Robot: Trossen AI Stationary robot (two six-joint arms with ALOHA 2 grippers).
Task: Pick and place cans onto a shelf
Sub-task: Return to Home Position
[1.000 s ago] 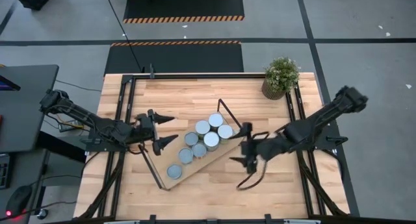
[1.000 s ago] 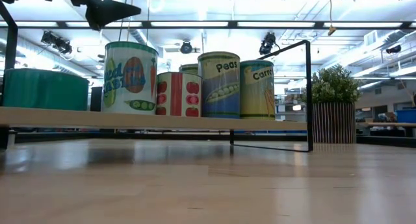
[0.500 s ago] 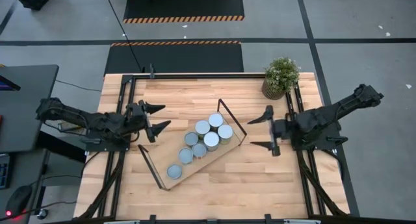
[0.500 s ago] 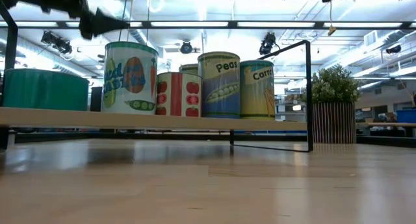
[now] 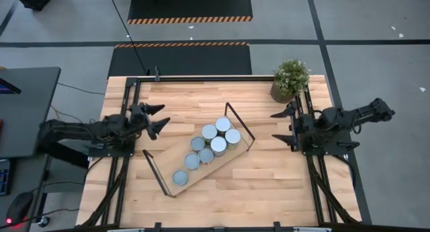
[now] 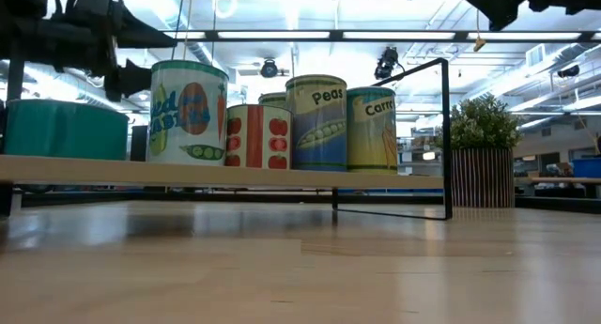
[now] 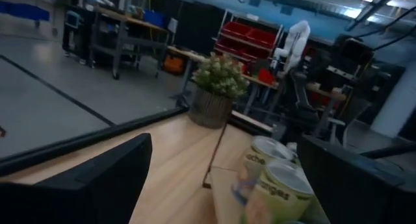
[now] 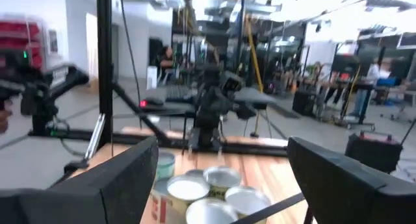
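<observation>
High view: the cans (image 5: pixel 213 139) stand grouped on the shelf (image 5: pixel 164 161), which lies diagonally at mid-table. The left gripper (image 5: pixel 165 114) sits near the table's left edge and the right gripper (image 5: pixel 273 126) near its right edge, both spread and holding nothing. Low view: I read the cans as upright on the shelf, none tilted. Wrist views: each gripper shows spread wide, with cans ahead beyond the gap. I judge the cans rigid, smooth-walled and moderately heavy. Grip across the side wall at mid-height, not at the rim.
</observation>
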